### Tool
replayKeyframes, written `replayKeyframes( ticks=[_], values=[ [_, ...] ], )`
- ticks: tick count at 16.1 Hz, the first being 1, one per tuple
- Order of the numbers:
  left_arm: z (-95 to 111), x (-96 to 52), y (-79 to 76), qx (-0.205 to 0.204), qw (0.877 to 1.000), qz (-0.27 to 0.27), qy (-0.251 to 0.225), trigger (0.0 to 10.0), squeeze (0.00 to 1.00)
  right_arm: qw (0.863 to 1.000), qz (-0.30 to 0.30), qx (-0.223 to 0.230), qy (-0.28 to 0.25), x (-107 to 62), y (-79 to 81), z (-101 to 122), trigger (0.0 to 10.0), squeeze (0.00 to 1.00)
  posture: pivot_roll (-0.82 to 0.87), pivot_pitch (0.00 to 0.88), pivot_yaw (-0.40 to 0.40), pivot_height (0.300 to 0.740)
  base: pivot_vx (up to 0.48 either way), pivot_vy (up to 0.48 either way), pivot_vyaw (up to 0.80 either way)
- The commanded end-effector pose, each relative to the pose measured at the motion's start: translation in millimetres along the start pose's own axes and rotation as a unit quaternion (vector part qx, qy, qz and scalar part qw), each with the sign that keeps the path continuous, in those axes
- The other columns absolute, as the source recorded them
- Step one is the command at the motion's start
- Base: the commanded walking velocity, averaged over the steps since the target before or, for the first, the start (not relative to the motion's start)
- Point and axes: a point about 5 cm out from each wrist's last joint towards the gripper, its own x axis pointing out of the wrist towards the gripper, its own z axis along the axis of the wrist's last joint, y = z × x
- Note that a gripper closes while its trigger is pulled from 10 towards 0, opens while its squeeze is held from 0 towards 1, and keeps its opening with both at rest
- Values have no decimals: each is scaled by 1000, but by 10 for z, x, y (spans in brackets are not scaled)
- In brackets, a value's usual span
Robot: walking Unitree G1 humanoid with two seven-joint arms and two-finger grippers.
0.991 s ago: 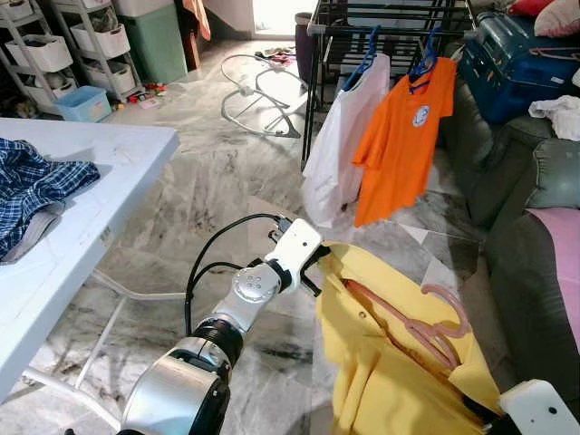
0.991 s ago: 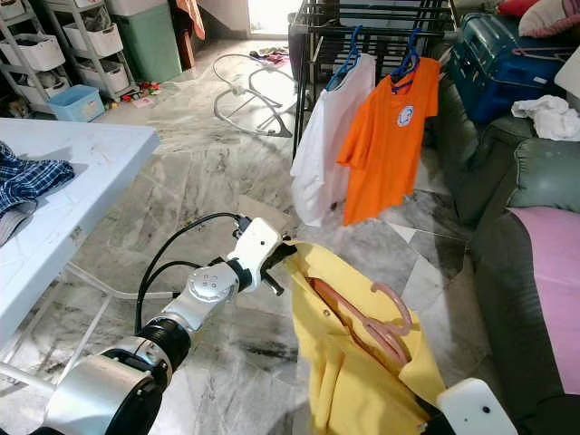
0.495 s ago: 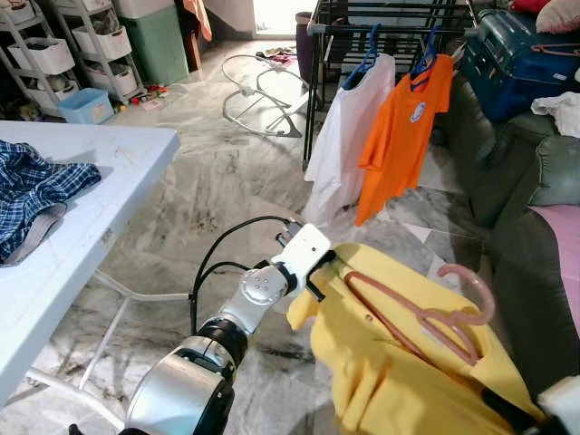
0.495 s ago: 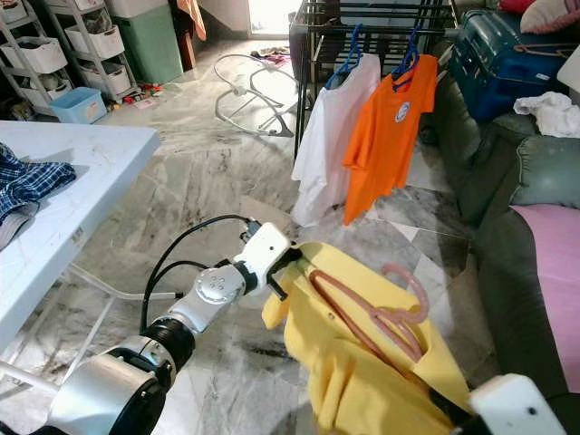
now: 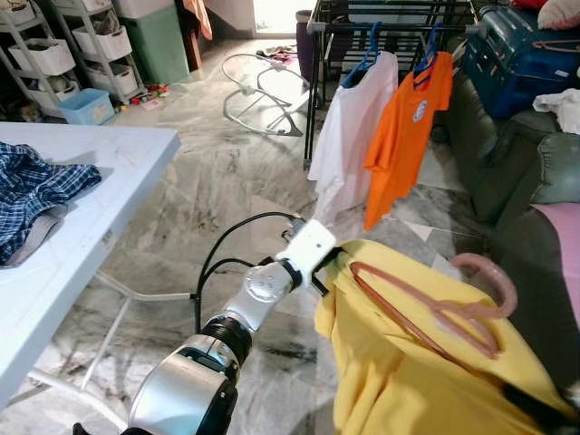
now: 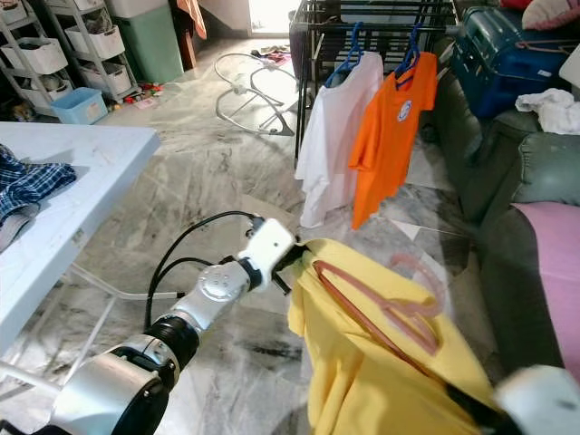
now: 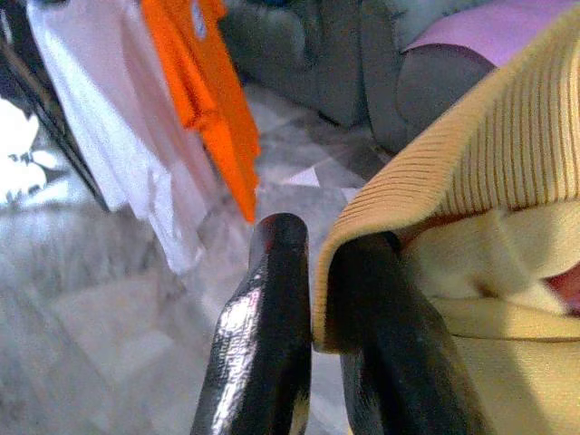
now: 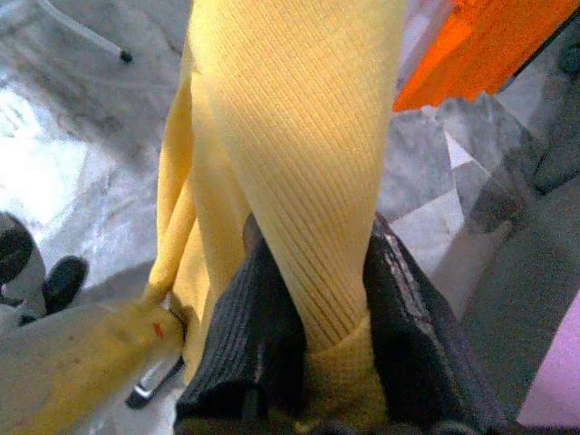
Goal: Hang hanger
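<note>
Both claws grip the yellow shirt (image 5: 417,362): left claw (image 7: 317,272) pinches its collar edge, right claw (image 8: 313,317) clamps a fold. The pink hanger (image 5: 444,304) sits inside, drying rack (image 5: 390,18) at twelve o'clock.

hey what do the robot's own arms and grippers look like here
The left arm is silver metal with round joints, a black ring band, a white wrist block and a looping black cable. Both the left gripper and the right gripper have two long black fingers, glossy left, ribbed right.
</note>
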Motion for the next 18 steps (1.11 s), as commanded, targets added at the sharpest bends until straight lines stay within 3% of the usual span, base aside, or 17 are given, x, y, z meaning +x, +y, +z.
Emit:
replayKeyframes(
  ticks=[1,2,3,5,7,10,15,18],
  values=[
    [-123,-103,186,-24,999,32,24,10000,1000,1000,-28,-3,12,32,-42,-56,0,0,-200,19,33,740,0,0,0],
    [-113,-99,186,-31,999,31,22,10000,1000,999,-38,-5,13,82,-67,-75,0,0,-194,17,30,740,0,0,0],
    [-6,-104,311,-33,997,66,-5,10000,1000,998,-51,-14,23,290,-111,-155,0,0,-180,18,31,740,0,0,0],
    [121,-110,404,-19,995,88,-39,10000,1000,997,-68,-13,18,424,-172,-166,0,0,-171,21,29,740,0,0,0],
    [253,-106,402,-15,993,80,-89,10000,1000,992,-121,-17,25,645,-347,-210,0,0,-164,28,24,740,0,0,0],
    [192,-95,274,-37,993,53,-94,10000,1000,988,-156,-12,-12,907,-462,-66,0,0,-147,28,16,740,0,0,0],
    [-150,-126,-152,-43,996,-68,-43,10000,1000,987,-149,-23,-55,1047,-527,206,0,0,-148,24,-5,740,0,0,0],
    [-108,-109,-303,-48,990,-114,-67,10000,1000,989,-130,-29,-71,1125,-485,341,0,0,-158,21,-14,740,0,0,0]
  ],
)
